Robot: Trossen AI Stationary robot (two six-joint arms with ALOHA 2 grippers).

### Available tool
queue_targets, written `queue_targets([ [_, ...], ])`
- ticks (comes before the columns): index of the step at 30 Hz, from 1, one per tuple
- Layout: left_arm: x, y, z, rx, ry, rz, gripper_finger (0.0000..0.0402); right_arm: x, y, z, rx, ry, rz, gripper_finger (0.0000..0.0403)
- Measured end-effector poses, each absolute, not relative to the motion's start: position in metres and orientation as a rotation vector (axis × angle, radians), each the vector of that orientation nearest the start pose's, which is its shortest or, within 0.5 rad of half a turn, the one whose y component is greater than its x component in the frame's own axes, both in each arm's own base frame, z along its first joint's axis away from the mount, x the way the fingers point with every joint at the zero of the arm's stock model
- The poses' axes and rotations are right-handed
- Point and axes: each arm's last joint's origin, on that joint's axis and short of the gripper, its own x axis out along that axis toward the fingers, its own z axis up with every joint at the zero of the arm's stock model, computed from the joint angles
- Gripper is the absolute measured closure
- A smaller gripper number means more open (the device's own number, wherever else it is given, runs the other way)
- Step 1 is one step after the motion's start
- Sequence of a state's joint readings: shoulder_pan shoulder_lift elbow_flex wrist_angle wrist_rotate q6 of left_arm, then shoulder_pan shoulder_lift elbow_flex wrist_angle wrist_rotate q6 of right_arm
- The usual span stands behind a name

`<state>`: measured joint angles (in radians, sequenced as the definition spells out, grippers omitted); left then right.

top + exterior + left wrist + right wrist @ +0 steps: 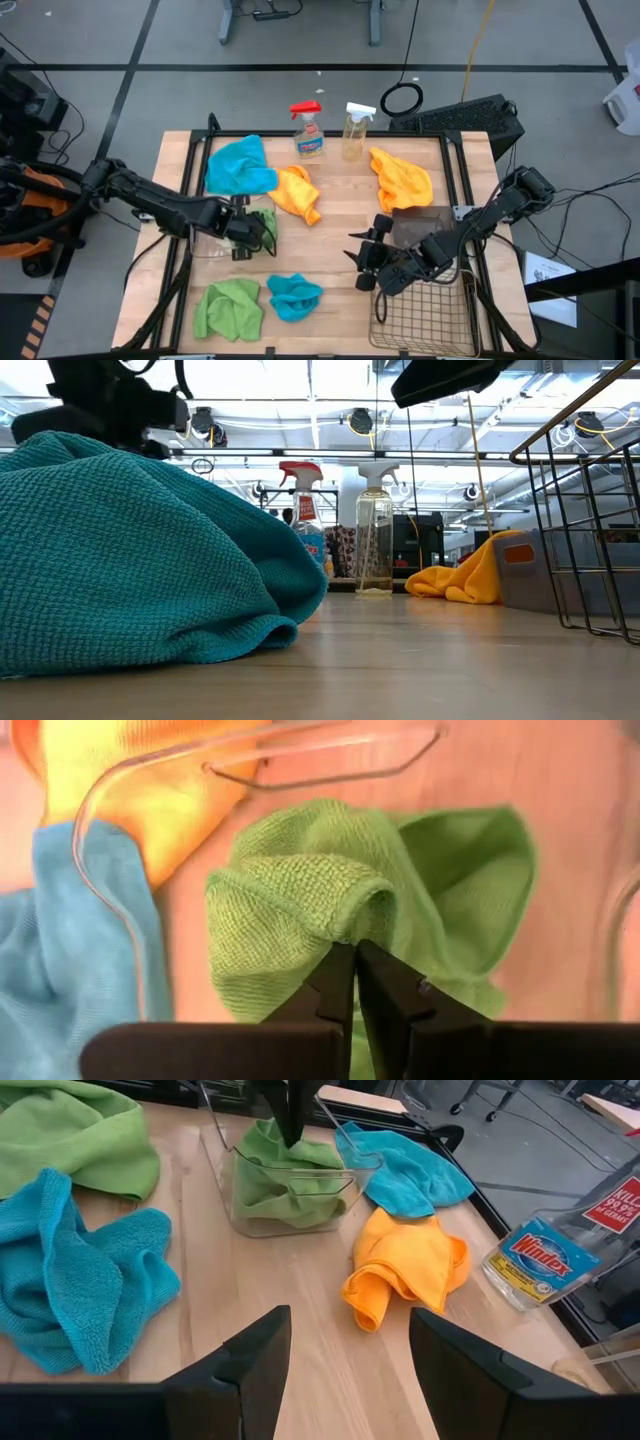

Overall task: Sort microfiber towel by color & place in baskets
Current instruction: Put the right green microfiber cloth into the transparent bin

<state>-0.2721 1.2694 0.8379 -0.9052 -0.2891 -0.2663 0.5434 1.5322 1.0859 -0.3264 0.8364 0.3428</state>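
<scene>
So far, one green towel (400, 890) in clear tub (290, 1200), left tool (355, 965) clamped on it; right tool (350, 1370) apart, idle near wire basket (425, 310); five towels loose on worktop (340, 200)

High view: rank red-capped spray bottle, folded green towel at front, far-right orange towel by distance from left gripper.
From the left gripper, pinched shut on a green towel in the clear tub:
1. Folded green towel, front-left.
2. Red-capped spray bottle, back centre.
3. Orange towel, back right.
</scene>
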Motion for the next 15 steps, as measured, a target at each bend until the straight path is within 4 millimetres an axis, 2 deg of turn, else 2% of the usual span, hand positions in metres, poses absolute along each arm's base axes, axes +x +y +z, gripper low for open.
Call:
queue_targets([
  [3,0.205,-0.043,0.214,0.151,1.306,0.122,0.038,0.284,0.146,0.255,-0.166,0.538,-0.373,0.0206],
  [7,0.204,-0.041,0.216,0.041,1.338,-0.038,0.0379,0.284,0.146,0.255,-0.169,0.54,-0.37,0.0206],
  [11,0.203,-0.033,0.22,0.017,1.31,0.108,0.0379,0.284,0.146,0.255,-0.169,0.542,-0.368,0.0206],
  [15,0.195,-0.03,0.219,-0.02,1.387,0.128,0.0363,0.285,0.145,0.255,-0.175,0.543,-0.372,0.0206],
])
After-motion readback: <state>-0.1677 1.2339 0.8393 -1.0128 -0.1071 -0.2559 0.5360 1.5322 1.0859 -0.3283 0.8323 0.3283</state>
